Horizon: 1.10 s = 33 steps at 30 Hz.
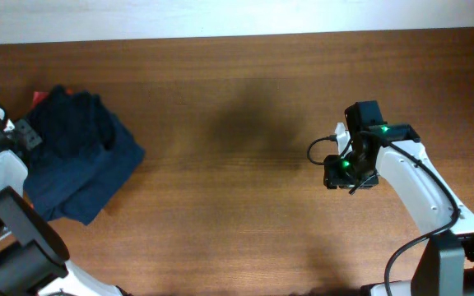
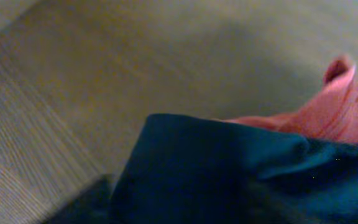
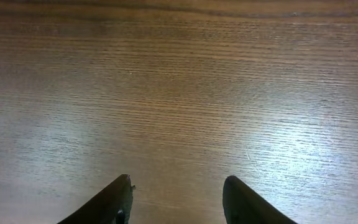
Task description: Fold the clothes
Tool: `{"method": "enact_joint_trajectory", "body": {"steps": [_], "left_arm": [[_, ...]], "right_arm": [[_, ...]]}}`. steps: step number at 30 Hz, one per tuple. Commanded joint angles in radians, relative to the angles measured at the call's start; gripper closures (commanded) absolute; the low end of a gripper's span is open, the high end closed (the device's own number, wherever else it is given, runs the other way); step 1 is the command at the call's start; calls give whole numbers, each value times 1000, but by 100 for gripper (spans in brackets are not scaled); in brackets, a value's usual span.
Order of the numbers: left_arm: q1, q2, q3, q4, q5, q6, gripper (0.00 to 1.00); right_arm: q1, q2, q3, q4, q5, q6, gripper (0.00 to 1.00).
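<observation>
The dark navy-blue garment (image 1: 76,156) lies bunched and partly folded at the table's left end. It fills the lower part of the left wrist view (image 2: 229,174). My left gripper (image 1: 25,136) is at the garment's left edge, touching it. Its fingers are partly hidden under the navy cloth in the wrist view, but they are open. My right gripper (image 1: 346,171) is far to the right over bare wood, open and empty, with both fingertips apart (image 3: 178,182).
A bit of a red-coral garment (image 1: 38,97) sticks out behind the navy one and shows above it in the left wrist view (image 2: 334,112). The brown wooden table (image 1: 245,205) spreads between the two arms. Its far edge meets a white wall.
</observation>
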Motion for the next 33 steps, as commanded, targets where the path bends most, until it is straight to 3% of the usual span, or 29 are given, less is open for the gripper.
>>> {"method": "enact_joint_trajectory", "body": {"steps": [1,8,14,17,20,26,33], "left_arm": [[-20,-126,8,-11,116,-2,1],[-69,-333,8,-83,140,-3,1],[-204,-454,8,-189,166,-2,1],[-312,-469,8,-252,167,41,1],[-441,-468,8,-332,165,75,1],[-608,-468,8,-443,162,100,1],[-629,-473,8,-613,163,130,1]], "right_arm": [[-3,-18,18,1,12,3,44],[-3,-18,28,8,11,3,43],[-3,-18,93,8,-11,3,39],[-3,-18,147,9,-26,3,25],[-3,-18,192,32,-26,3,1],[-3,-18,245,87,-26,3,1],[-3,-34,253,29,-26,8,1]]}}
